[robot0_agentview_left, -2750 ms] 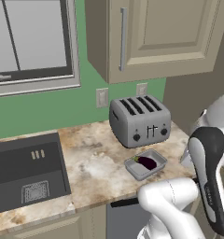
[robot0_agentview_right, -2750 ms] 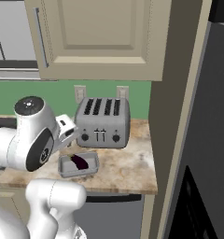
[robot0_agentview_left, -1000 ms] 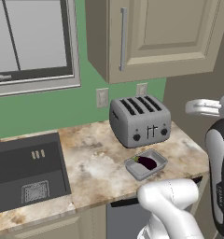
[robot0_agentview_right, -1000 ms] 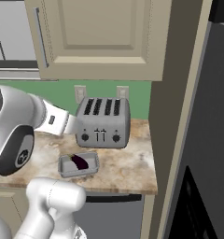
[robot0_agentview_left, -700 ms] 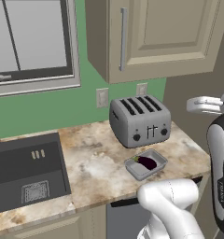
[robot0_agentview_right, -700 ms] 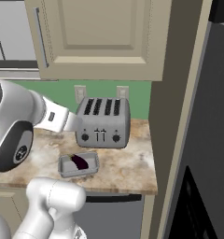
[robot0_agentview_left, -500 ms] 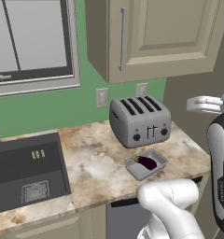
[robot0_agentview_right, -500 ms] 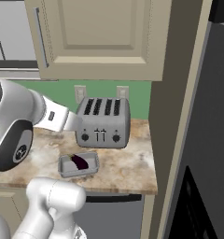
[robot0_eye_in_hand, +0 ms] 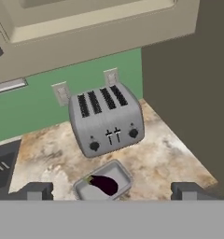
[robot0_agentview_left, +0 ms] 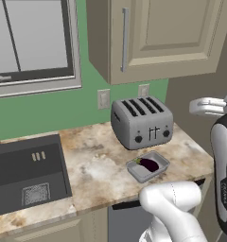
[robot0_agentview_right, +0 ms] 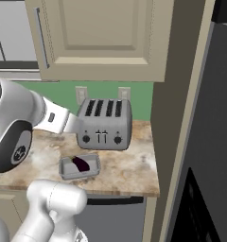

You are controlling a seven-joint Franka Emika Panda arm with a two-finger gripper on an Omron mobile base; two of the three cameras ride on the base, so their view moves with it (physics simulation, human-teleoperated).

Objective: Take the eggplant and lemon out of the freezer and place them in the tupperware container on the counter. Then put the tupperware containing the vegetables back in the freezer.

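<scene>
Eggplant (robot0_eye_in_hand: 104, 184) lies inside tupperware container (robot0_eye_in_hand: 124, 174), at 6 o'clock from toaster (robot0_eye_in_hand: 106, 119); gripper (robot0_eye_in_hand: 111, 190) spread wide, holding nothing.

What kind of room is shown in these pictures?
A kitchen, rendered in simulation: a silver toaster stands on a marbled counter, a dark sink is set into it, and beige cabinets hang above.

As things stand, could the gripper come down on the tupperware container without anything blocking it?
Probably yes. In the hand view the gripper looks open and is above the tupperware container, which lies on the counter with the eggplant inside. The toaster stands behind it, apart, so the way down looks free.
</scene>
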